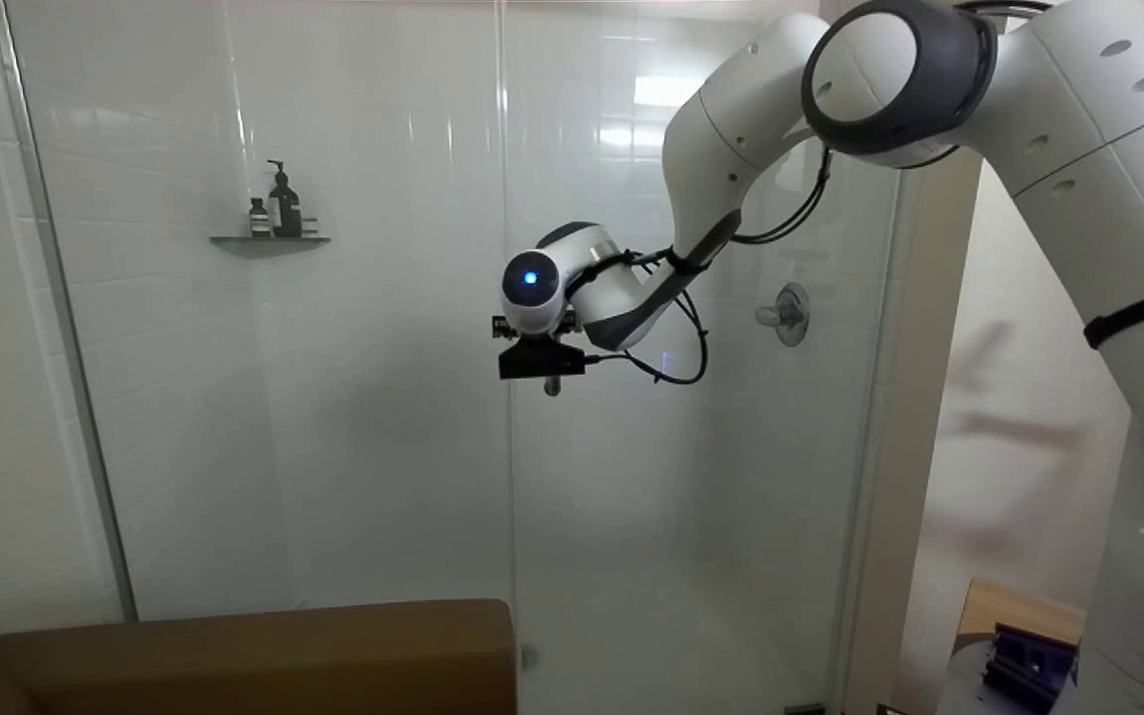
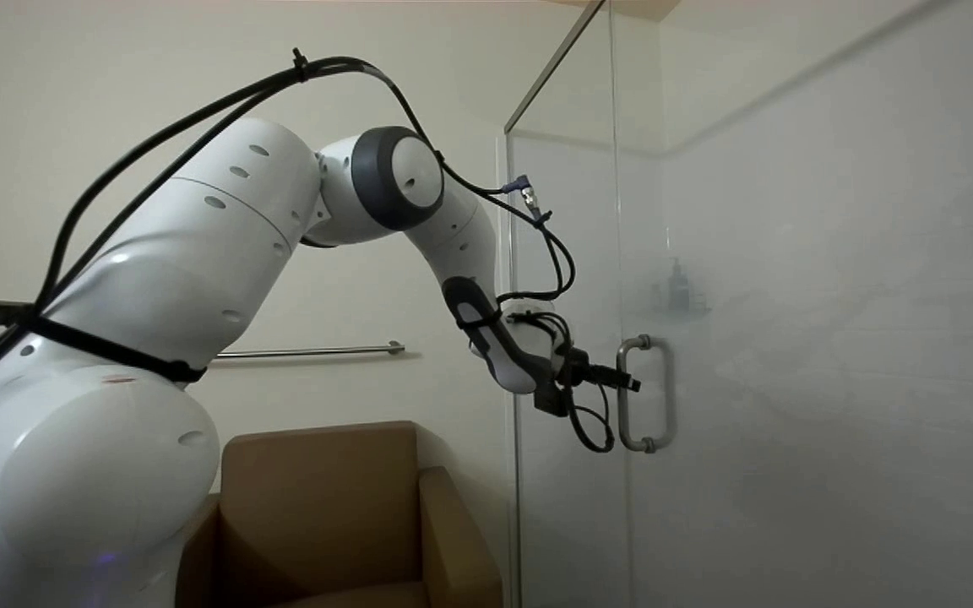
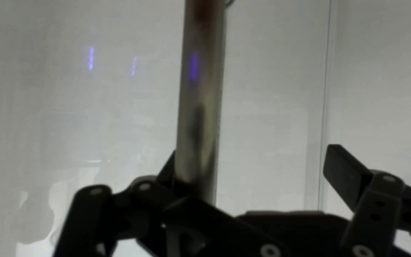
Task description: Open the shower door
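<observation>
The shower door is a clear glass panel right of the vertical seam in an exterior view; it stands flush with the fixed panel. Its chrome D-shaped handle is upright at mid-height. My gripper is open, level with the handle's upper half. In the wrist view the handle bar rises just inside the left finger and covers part of its tip; whether they touch I cannot tell. A wide gap separates the bar from the right finger. In an exterior view, the wrist hides the fingers and most of the handle.
The fixed glass panel adjoins the door at the seam. A brown armchair stands outside, close to the glass. Behind the glass are a corner shelf with bottles and a shower valve. Cables loop from the arm near the wrist.
</observation>
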Available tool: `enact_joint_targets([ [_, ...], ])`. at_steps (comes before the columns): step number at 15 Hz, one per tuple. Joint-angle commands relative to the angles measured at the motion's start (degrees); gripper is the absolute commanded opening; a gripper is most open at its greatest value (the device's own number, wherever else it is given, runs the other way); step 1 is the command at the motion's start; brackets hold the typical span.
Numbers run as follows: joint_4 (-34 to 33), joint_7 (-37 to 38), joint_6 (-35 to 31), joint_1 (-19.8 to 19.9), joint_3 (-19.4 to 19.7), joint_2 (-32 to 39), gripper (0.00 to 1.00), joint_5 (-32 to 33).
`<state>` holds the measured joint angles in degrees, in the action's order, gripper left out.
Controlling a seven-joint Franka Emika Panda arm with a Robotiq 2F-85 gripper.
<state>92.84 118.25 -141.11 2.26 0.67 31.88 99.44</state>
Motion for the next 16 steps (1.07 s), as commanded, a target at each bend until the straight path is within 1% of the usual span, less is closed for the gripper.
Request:
enact_joint_targets([
  [1, -4.05, -2.38, -15.14, 5.52, -0.93, 2.8, 1.0, -1.15],
  [4, -3.97, -6.01, -27.07, 9.13, -1.21, 3.23, 1.0, -3.2],
  [6, -2.88, -12.13, -34.12, 11.14, -1.67, 3.34, 1.0, -7.77],
  [7, -2.36, -14.97, -37.47, 12.11, -1.85, 3.56, 0.75, -9.56],
  [8, -1.53, -18.99, -40.05, 13.02, -2.31, 3.69, 0.73, -12.41],
  [10, 0.7, -26.47, -43.76, 14.79, -3.52, 3.54, 0.62, -16.6],
  [11, 1.84, -29.19, -44.92, 15.68, -4.19, 3.25, 0.57, -17.71],
  [13, 3.62, -34.67, -45.85, 17.6, -6.33, 3.01, 0.44, -20.36],
  [14, 4.63, -37.35, -45.72, 18.64, -7.8, 2.74, 0.41, -21.74],
  [15, 6.26, -42.56, -47.5, 15.22, -4.0, 2.33, 0.4, -28.31],
  [16, 7.45, -46.0, -47.98, 15.37, -4.28, 2.12, 0.36, -31.25],
])
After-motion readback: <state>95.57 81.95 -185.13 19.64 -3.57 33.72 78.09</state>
